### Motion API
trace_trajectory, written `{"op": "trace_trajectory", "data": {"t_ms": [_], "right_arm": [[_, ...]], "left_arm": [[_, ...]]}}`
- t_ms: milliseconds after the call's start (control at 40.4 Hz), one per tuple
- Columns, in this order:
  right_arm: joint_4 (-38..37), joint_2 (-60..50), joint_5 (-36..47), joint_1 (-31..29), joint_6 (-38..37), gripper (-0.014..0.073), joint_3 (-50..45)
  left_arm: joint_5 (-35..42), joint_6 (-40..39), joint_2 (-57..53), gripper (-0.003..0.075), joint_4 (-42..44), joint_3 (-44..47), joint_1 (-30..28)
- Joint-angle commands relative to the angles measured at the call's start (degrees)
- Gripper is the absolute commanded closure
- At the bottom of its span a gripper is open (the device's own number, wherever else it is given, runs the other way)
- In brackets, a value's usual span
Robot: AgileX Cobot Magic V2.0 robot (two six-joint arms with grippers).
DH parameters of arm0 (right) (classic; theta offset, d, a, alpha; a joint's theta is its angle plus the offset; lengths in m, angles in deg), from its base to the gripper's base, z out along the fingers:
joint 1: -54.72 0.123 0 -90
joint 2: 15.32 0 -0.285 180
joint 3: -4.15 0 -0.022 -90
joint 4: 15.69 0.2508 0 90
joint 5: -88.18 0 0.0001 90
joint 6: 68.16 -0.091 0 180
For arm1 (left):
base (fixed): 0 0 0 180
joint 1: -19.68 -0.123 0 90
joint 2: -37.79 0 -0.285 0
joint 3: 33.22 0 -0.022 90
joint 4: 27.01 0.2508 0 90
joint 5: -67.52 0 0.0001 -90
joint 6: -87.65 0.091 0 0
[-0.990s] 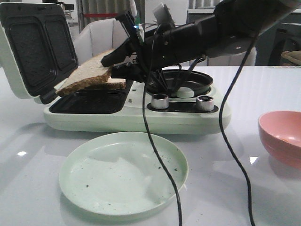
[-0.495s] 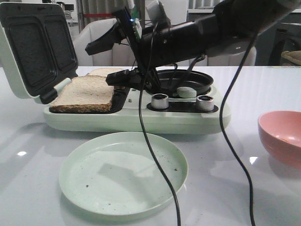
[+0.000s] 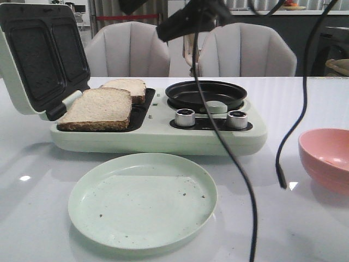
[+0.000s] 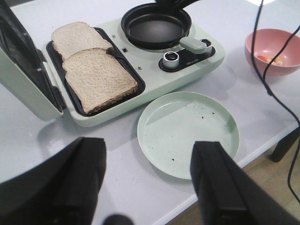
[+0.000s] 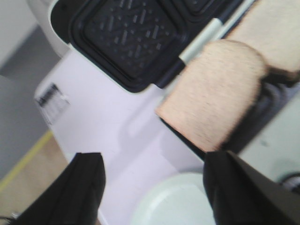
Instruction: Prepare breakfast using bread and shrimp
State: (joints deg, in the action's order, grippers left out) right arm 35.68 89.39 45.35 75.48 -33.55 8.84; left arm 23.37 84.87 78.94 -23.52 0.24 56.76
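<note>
Both bread slices [image 3: 101,108] lie flat on the open sandwich maker's [image 3: 163,131] grill plate, one overlapping the other. Shrimp [image 4: 271,58] sit in the pink bowl [image 4: 262,65]. Green plate [image 3: 143,200] in front. Left gripper [image 4: 147,183] and right gripper [image 5: 152,187] both open, holding nothing

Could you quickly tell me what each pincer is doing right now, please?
Left pincer: open, holding nothing, above the table.
Right pincer: open, holding nothing, above the bread.
</note>
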Motion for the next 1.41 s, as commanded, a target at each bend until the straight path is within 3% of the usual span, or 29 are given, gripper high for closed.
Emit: {"op": "trace_trajectory", "data": {"t_ms": [0, 272, 445, 841, 1237, 1385], "right_arm": [[-12.4, -7.7, -0.1, -0.2, -8.5, 0.006, 1.4], [-38.2, -21.5, -0.1, -0.2, -24.9, 0.006, -8.2], [-45.8, -30.5, 0.0, -0.2, -31.3, 0.006, -18.3], [-46.8, -47.5, -0.1, -0.2, -31.7, 0.006, -35.5], [-46.8, -49.7, -0.8, -0.2, -31.7, 0.006, -36.5], [-46.8, -49.7, -0.8, -0.2, -31.7, 0.006, -36.5]], "left_arm": [[4.5, -0.2, 0.1, 0.0265, -0.2, -1.4, 0.4], [4.5, -0.2, 0.1, 0.0265, -0.2, -1.4, 0.4], [4.5, -0.2, 0.1, 0.0265, 0.0, -1.4, 0.4], [4.3, -0.2, 0.3, 0.0265, 1.3, -1.4, 0.4], [-7.9, -0.3, 14.6, 0.0265, 10.9, -6.3, 0.1], [-9.1, -2.3, 21.7, 0.0265, 18.3, -8.2, -3.9]]}}
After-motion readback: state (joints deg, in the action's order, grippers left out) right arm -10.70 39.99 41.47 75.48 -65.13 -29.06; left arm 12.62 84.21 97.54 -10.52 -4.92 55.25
